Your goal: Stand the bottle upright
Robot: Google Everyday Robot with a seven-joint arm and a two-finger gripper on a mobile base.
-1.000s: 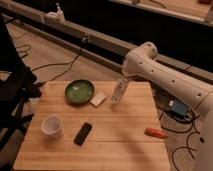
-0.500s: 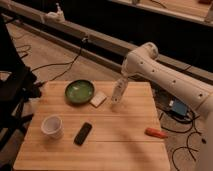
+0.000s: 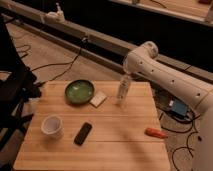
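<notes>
Camera view: the bottle (image 3: 122, 91) now stands near vertical, base at the far-right part of the bench (image 3: 115, 142), a little straighter than a second ago. The gripper (image 3: 126, 78) sits at its cap, fingers clamped on it. Uprighting looks nearly complete; release likely remains.

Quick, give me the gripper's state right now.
Gripper: shut on the bottle, holding it by the top, near upright over the table's far edge.
</notes>
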